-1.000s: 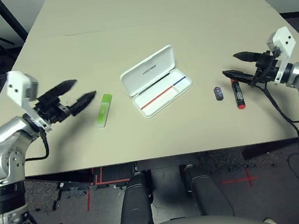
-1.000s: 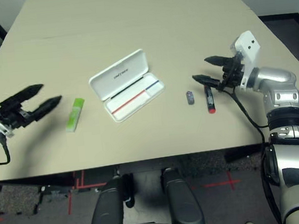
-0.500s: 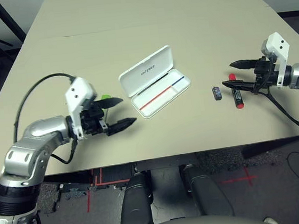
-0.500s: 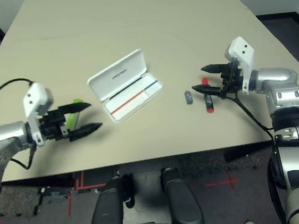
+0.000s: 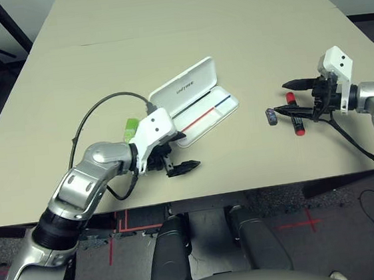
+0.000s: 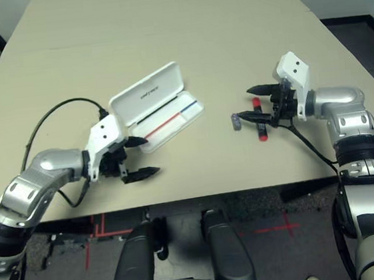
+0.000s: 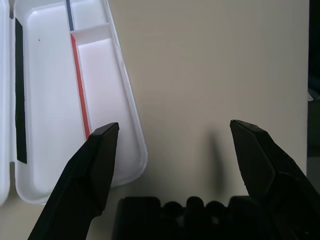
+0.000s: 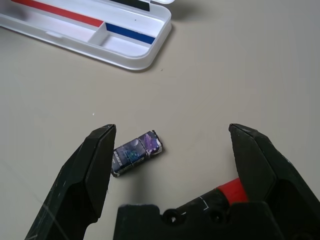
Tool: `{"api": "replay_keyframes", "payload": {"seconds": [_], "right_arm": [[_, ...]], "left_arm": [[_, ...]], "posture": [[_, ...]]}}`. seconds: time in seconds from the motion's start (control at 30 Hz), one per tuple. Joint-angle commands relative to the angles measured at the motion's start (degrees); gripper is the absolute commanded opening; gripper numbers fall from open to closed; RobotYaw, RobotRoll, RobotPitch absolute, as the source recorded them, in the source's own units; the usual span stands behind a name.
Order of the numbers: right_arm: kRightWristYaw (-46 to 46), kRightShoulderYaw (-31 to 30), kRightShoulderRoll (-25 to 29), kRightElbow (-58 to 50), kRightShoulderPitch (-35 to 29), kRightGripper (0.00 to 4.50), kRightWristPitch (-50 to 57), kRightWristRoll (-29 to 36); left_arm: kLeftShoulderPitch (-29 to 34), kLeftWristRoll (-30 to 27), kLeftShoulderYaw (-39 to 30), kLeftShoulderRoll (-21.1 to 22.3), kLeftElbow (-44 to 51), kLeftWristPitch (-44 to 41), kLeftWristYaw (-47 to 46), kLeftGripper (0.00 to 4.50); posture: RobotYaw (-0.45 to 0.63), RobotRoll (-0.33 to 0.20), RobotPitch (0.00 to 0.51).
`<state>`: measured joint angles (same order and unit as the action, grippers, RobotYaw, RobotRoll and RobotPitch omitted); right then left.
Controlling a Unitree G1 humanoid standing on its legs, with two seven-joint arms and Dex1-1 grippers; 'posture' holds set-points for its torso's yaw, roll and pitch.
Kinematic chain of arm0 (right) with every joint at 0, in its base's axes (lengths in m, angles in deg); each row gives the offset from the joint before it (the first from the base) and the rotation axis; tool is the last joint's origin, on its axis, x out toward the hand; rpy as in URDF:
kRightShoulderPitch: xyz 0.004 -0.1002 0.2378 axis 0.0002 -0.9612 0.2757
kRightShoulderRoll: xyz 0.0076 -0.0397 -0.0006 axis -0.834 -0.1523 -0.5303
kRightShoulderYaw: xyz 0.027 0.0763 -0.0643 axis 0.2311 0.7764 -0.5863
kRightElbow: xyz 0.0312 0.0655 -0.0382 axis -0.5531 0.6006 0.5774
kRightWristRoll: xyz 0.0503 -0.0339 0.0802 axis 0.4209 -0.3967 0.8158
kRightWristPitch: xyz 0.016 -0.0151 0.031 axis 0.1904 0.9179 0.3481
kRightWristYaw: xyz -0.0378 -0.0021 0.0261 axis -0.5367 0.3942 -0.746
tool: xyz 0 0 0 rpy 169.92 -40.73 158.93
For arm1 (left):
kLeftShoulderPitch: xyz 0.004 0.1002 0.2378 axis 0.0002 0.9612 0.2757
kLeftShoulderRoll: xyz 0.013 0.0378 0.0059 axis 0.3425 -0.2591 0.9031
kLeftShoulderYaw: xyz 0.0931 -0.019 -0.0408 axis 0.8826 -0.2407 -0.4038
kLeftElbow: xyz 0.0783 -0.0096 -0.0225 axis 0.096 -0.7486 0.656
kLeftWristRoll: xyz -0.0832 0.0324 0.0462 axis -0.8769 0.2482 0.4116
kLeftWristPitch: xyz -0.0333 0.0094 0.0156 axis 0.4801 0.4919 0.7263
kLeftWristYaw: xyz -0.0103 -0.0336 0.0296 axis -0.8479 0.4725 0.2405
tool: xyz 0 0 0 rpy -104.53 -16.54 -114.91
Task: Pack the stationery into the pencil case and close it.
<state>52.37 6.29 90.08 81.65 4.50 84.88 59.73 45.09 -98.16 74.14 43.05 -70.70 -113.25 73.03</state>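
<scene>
On table point(image 5: 243, 34), open white pencil case point(image 5: 193, 102)

even overhead light, soft shadows, sharp focus

left end effector point(image 5: 175, 156) spread wide, empty, forearm bent across toward the middle, fingers pointing right and slightly down. right end effector point(image 5: 291, 97) likewise wide open, empty, pointing left, wrist held low, elbow out.

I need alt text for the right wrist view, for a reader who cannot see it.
Two open black fingers of the right gripper frame a small dark block lying on the beige table. A red marker tip shows between them; the open white pencil case lies beyond.
</scene>
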Motion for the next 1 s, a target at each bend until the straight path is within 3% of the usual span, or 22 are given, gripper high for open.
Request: {"api": "replay_keyframes", "payload": {"seconds": [0.03,0.3,0.37,0.5,0.73,1.0], "right_arm": [[-0.2,-1.0,-0.2,-1.3,-0.7,4.50,-0.4,-0.4],[-0.7,-1.0,-0.7,-2.0,-1.2,4.50,-0.7,-0.3],[-0.8,-0.9,-0.8,-2.1,-1.2,4.50,-0.8,-0.3],[-0.9,-0.8,-0.9,-2.2,-1.2,4.50,-1.1,-0.3],[-1.0,-0.7,-0.9,-2.3,-1.3,4.50,-1.2,-0.2],[-1.0,-0.7,-1.0,-2.1,-1.5,4.50,-1.4,-0.1]], "left_arm": [[-0.9,2.9,2.5,-0.7,-2.0,-1.0,-0.4,4.48],[-2.6,6.0,4.3,-2.9,-4.9,-1.1,0.0,4.48],[-2.9,6.3,4.3,-3.3,-5.5,-1.5,-0.1,4.11],[-3.0,7.1,4.6,-3.3,-6.1,-1.9,0.2,2.77],[-3.5,8.3,4.7,-3.5,-7.5,-1.4,0.4,0.01],[-6.0,10.3,4.6,-2.2,-8.5,2.1,3.2,0.01]], "posture": [[0.00,0.000,0.189],[-0.01,0.000,0.189],[-0.01,0.000,0.190],[-0.01,0.000,0.190],[-0.02,0.000,0.189],[-0.02,0.000,0.188]]}}
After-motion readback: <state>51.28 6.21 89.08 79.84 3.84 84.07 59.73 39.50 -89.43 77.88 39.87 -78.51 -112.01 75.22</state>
